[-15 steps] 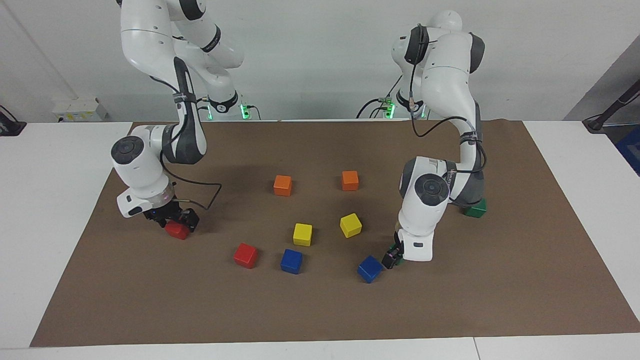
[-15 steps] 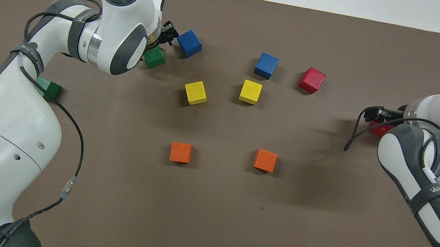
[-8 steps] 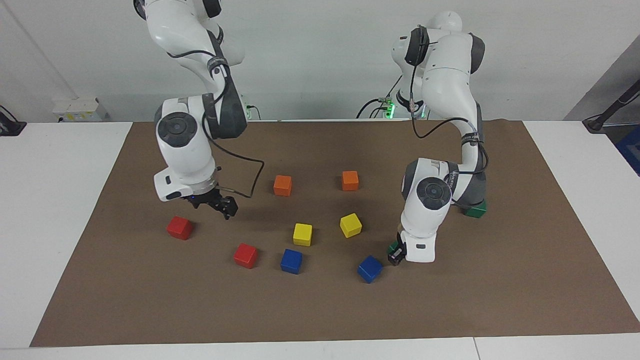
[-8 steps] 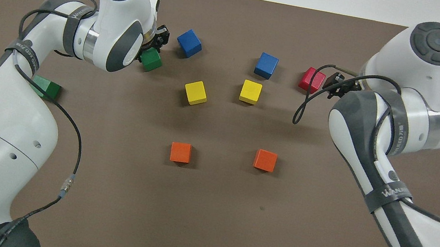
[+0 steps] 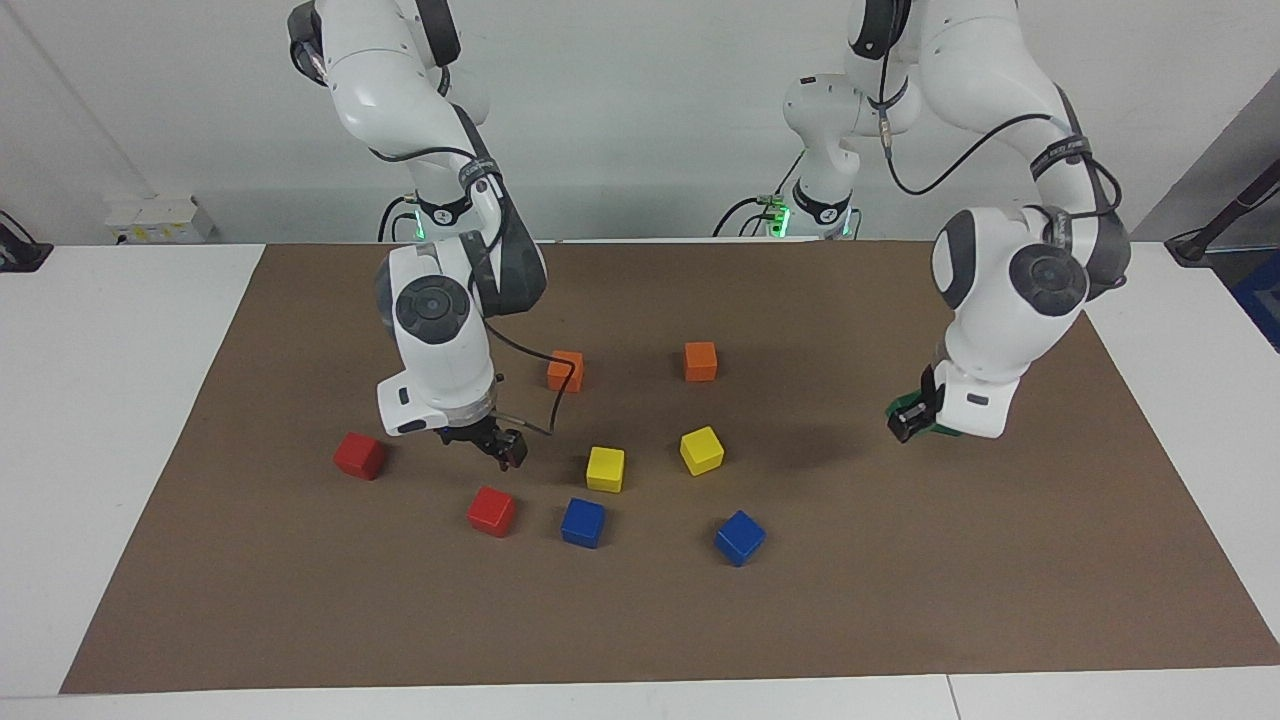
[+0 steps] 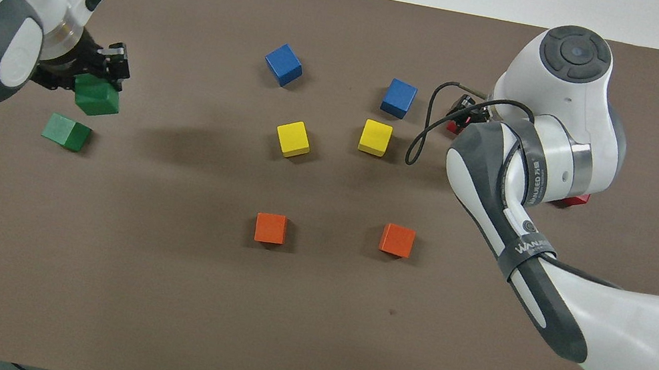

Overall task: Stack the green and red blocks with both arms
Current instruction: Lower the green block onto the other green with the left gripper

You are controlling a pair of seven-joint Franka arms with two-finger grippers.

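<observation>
Now the left gripper [image 6: 99, 78], jaws clamped on a green block [image 6: 97, 96], needs lowering onto the other green block [image 6: 66, 132]; right gripper [image 5: 503, 449] jaws' state unclear.

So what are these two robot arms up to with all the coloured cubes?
They are stacking cubes by colour. The left gripper holds a green cube in the air, close to the second green cube on the mat. The right gripper hangs just above a red cube; another red cube lies beside it.

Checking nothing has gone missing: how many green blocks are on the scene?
2. One green block is held up in the left gripper, above the mat; the other green block lies on the mat just beside it, nearer the robots.
</observation>
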